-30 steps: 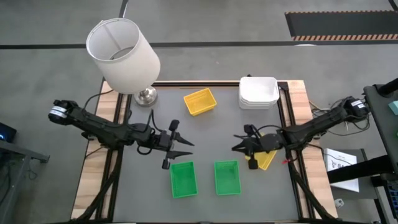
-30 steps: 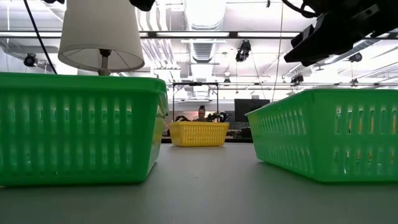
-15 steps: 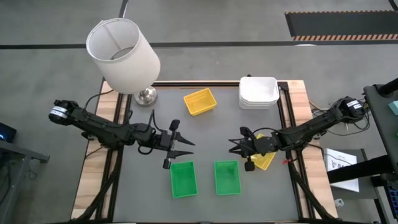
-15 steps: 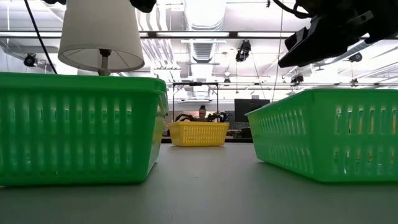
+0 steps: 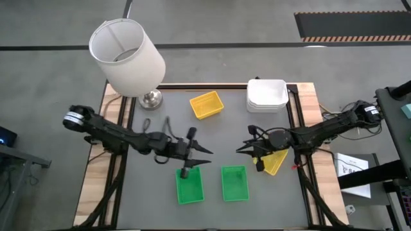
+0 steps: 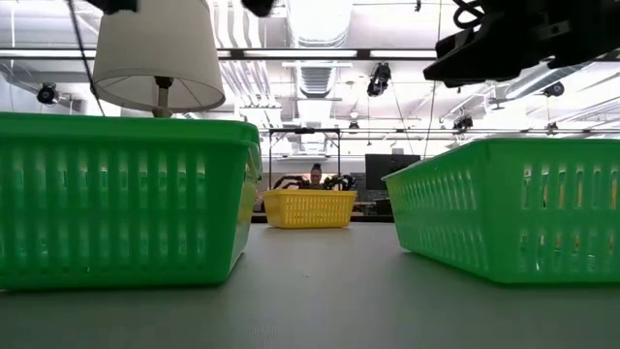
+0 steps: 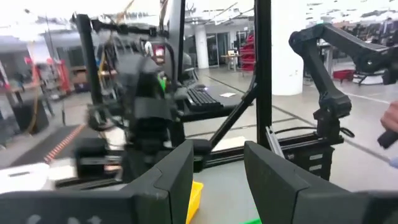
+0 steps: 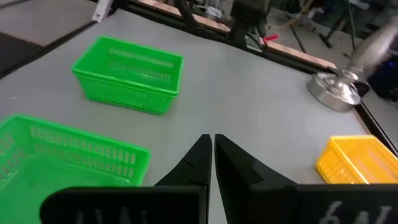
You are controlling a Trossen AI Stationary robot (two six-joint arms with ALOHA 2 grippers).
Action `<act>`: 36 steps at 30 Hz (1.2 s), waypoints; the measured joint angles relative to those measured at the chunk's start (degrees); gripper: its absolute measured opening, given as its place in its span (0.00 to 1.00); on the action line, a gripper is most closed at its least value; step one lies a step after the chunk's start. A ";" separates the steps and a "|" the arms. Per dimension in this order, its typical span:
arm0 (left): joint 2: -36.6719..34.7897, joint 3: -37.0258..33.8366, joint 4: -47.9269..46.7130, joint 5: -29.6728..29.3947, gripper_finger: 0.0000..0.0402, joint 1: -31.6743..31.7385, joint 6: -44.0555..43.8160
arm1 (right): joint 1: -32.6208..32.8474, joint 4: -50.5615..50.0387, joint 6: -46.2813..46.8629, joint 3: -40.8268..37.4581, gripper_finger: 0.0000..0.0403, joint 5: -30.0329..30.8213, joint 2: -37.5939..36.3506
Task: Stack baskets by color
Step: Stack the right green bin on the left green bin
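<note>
Two green baskets (image 5: 189, 185) (image 5: 234, 182) sit side by side near the table's front edge. One yellow basket (image 5: 206, 104) sits at the far middle. Another yellow basket (image 5: 277, 162) lies partly under my right arm. A stack of white baskets (image 5: 267, 94) is at the far right. My left gripper (image 5: 209, 156) is open and holds nothing, hovering by the far end of the left green basket. My right gripper (image 5: 240, 150) is shut and holds nothing, pointing toward the table's left above the bare middle (image 8: 211, 152).
A white lampshade (image 5: 126, 56) on a metal base (image 5: 151, 98) stands at the table's far left corner. Bare grey tabletop (image 5: 225, 131) lies between the two grippers and the far yellow basket. Wooden side rails (image 5: 308, 115) edge the table.
My left gripper has moved toward the table's right, from beside the left green basket's far left corner to over its far end, staying open. My right gripper has stayed shut and nearly in place, rolling a little about its own axis.
</note>
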 joint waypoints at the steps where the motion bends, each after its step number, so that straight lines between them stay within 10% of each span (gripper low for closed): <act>1: 2.02 1.59 0.06 0.00 0.32 0.02 -1.07 | -0.84 0.02 -0.71 0.00 0.03 -1.64 -0.25; 9: 12.79 17.27 -20.31 0.00 0.32 -1.02 -12.57 | -2.61 4.60 -3.09 -3.44 0.03 -4.29 -3.82; 18: 18.59 34.34 -52.49 -2.77 0.32 -5.95 -24.22 | -2.64 33.77 -6.25 -16.13 0.03 -4.31 -4.63; 27: 22.99 39.18 -56.48 -2.58 0.32 -8.98 -39.24 | -2.61 34.75 -6.91 -15.93 0.03 -4.33 -5.11; 36: 33.60 49.55 -58.23 -2.23 0.32 -8.70 -36.66 | -2.59 34.01 -7.56 -14.86 0.03 -4.51 -5.79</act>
